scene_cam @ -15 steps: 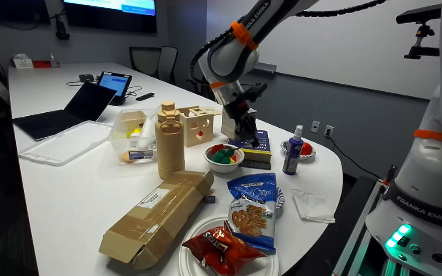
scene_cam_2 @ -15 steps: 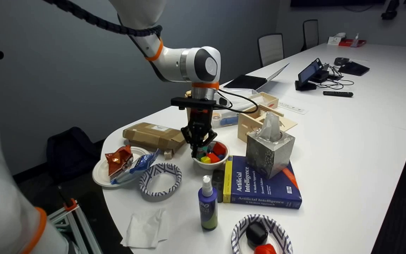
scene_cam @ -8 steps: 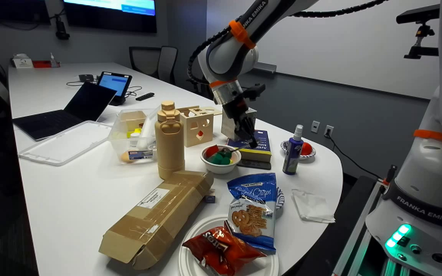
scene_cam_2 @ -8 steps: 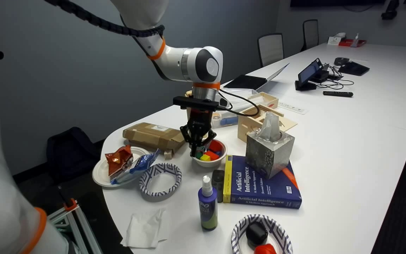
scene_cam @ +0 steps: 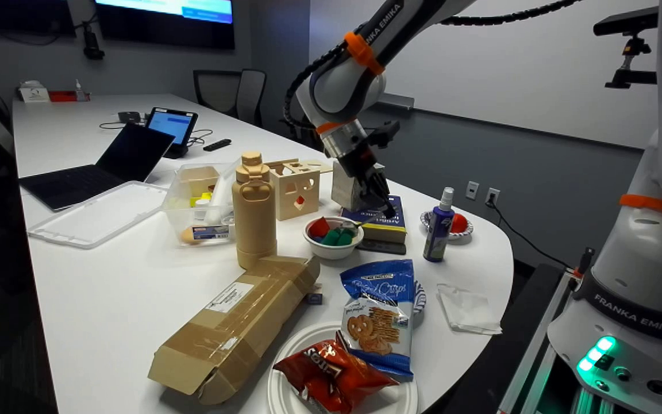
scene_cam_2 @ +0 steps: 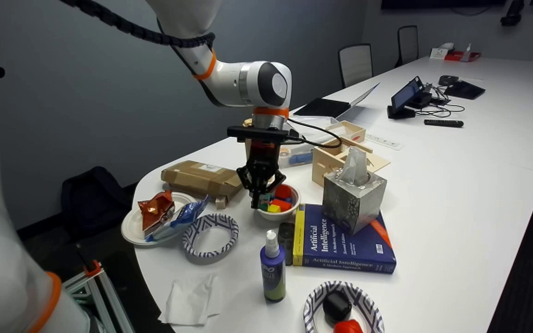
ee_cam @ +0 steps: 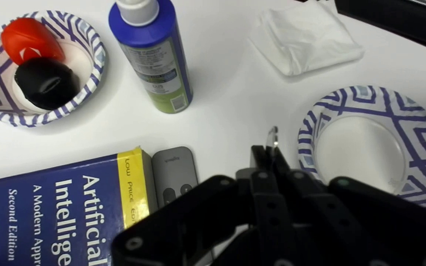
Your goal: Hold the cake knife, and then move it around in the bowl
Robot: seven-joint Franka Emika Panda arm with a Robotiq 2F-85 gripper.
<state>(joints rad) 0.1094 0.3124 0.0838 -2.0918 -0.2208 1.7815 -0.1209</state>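
Several blocks, red, green, yellow and blue, crowd the bowl, which is round, white and smooth-walled. It stands upright on the bench, just beside the tool, near its tips. The tool is narrow, pinched on the knife, whose shiny end pokes out past the tips in the wrist view. From there, in an exterior view, the knife slants thinly down over the bowl's rim; its far end lies among the blocks, its shape too small to tell.

Near the bowl lies the book, thick, with a blue cover and a yellow strip, and just beside it a grey plastic remote. On the book stands a silvery patterned box, soft tissue rising from its top. A pale wooden cube, its faces cut with shaped holes, and a smooth tan bottle stand near the bowl too. The parcel is brown cardboard, creased and taped.
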